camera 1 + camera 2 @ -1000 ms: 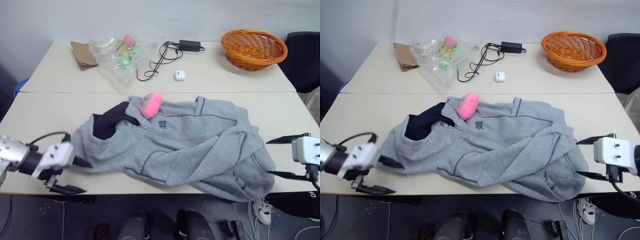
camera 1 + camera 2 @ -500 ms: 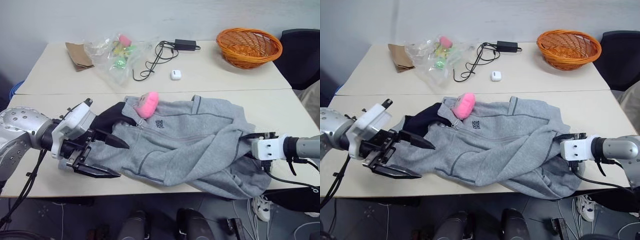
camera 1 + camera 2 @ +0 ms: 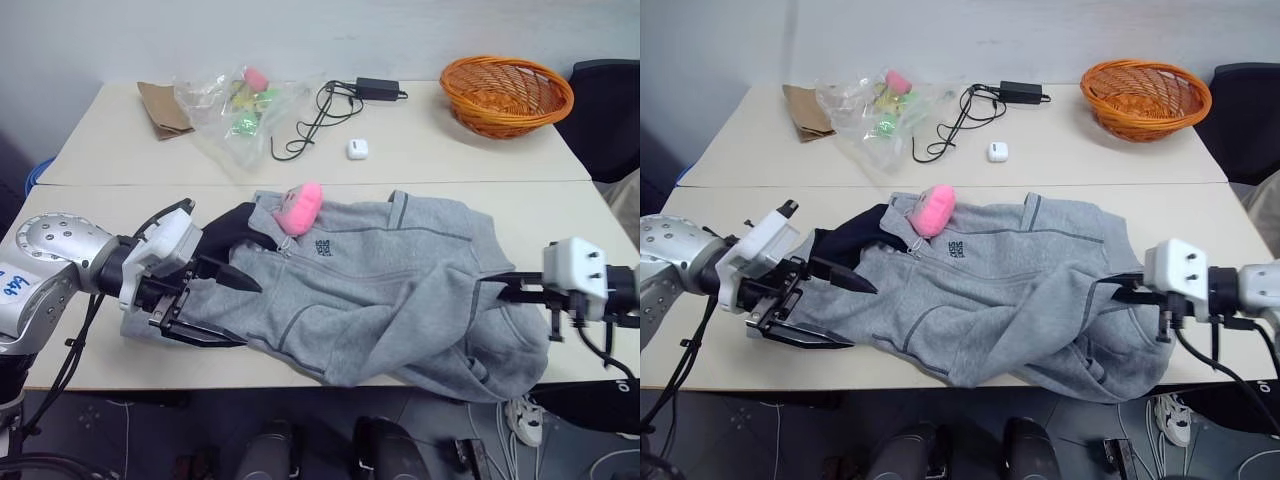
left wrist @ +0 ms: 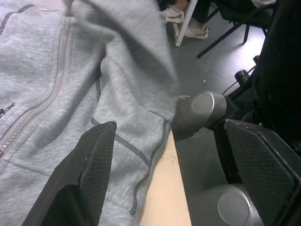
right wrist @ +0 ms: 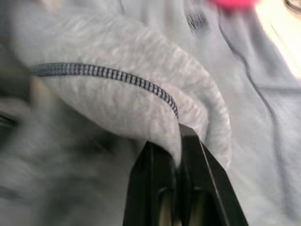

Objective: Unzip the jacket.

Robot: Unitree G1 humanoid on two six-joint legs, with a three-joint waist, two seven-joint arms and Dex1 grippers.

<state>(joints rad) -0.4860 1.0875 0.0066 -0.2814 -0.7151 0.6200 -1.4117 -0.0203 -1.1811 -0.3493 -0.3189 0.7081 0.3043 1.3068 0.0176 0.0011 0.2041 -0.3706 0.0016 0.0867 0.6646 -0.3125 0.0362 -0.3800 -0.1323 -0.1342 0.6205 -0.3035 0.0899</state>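
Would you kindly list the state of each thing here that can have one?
jacket: zipped, crumpled on the table's near edge.
left gripper: open, over the jacket's hood end.
right gripper: shut on a jacket fold.
basket: upright.
plastic bag: lying slack.

A small dark chest logo sits on the jacket, its lettering too small to read. Blue handwritten marks stand on the left arm's silver housing, also not legible.
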